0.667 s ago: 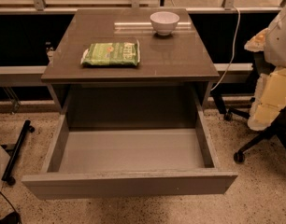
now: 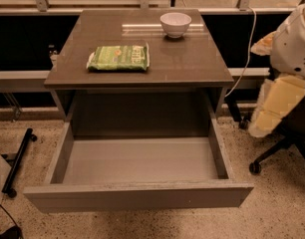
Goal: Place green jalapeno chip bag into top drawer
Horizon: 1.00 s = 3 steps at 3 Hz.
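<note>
**On the bench, bag lies flat; drawer pulled out below**

On the left half of the grey-brown bench (image 2: 192,66), the green jalapeno chip bag (image 2: 118,58) lies flat with its long side running across the frame, near the front edge. A white bowl (image 2: 175,24) stands upright toward the back of the bench, up and to the right of the bag and apart from it.

Below the bench top, the top drawer (image 2: 137,195) is pulled far out toward the bottom of the frame, its plain front panel nearest the camera and its grey inner floor in view.

At the right edge of the frame, the cream-coloured gripper (image 2: 273,108) hangs beside the bench's right side, under a white arm housing (image 2: 294,39), well apart from the bag. It is spread open. Behind it stands a dark wheeled chair base (image 2: 272,156) on the speckled floor.
</note>
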Tool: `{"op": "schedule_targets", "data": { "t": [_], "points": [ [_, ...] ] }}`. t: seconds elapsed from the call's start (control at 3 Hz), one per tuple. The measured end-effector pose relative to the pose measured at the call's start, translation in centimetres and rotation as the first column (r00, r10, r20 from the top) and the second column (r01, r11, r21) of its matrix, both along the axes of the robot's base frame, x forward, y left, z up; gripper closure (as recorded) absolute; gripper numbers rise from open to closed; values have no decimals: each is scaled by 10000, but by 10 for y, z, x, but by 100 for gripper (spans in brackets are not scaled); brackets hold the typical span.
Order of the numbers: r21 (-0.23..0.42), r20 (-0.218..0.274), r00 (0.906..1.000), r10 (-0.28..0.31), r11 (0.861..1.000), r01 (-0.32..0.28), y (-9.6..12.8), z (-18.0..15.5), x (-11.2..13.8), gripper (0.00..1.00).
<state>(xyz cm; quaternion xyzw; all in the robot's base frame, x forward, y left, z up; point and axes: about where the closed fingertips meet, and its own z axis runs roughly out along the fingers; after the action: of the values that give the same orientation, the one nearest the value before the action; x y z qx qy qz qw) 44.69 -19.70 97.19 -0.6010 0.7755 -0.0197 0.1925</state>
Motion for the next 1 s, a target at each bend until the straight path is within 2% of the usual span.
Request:
{"op": "schedule_targets", "data": {
  "t": [0.33,0.67,1.0],
  "points": [
    [615,276,9996,102,9980,-119,22,-5,11,0],
    [1412,373,9967,715,9870,-761,70,-22,49,0],
    [1724,378,9919,1212,9769,-1260,100,-31,78,0]
  ]
}}
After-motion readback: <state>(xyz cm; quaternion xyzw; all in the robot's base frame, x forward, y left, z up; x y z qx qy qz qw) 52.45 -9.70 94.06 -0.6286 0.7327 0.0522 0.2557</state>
